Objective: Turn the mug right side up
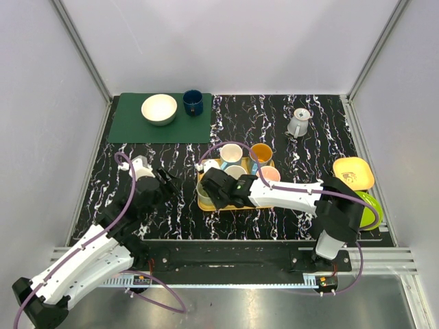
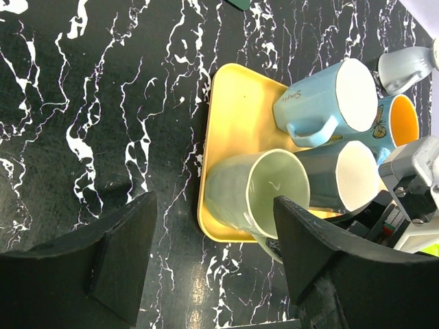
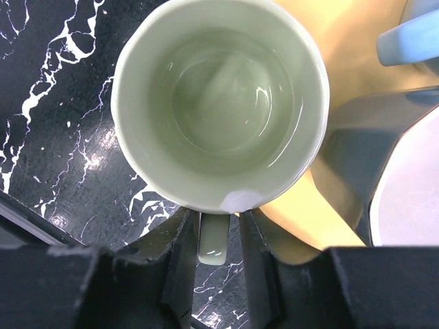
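Observation:
A pale green mug point(image 3: 219, 96) stands mouth up at the front-left corner of the yellow tray point(image 1: 204, 205). My right gripper point(image 3: 213, 229) is closing on the mug's handle point(image 3: 213, 243), with one finger point(image 3: 180, 250) on each side of it. In the top view the right gripper point(image 1: 214, 188) covers most of the mug point(image 1: 202, 195). In the left wrist view the mug point(image 2: 250, 195) leans a little over the tray's edge point(image 2: 226, 103). My left gripper point(image 2: 216, 233) is open and empty, just left of the tray, and also shows in the top view point(image 1: 164, 184).
The tray also holds a light blue mug point(image 1: 230, 152), an orange mug point(image 1: 260, 152) and two more mugs. A grey mug point(image 1: 299, 123) stands at the back right. A white bowl point(image 1: 159, 108) and a dark blue cup point(image 1: 193, 101) sit on a green mat. A yellow plate point(image 1: 353, 171) lies at the right.

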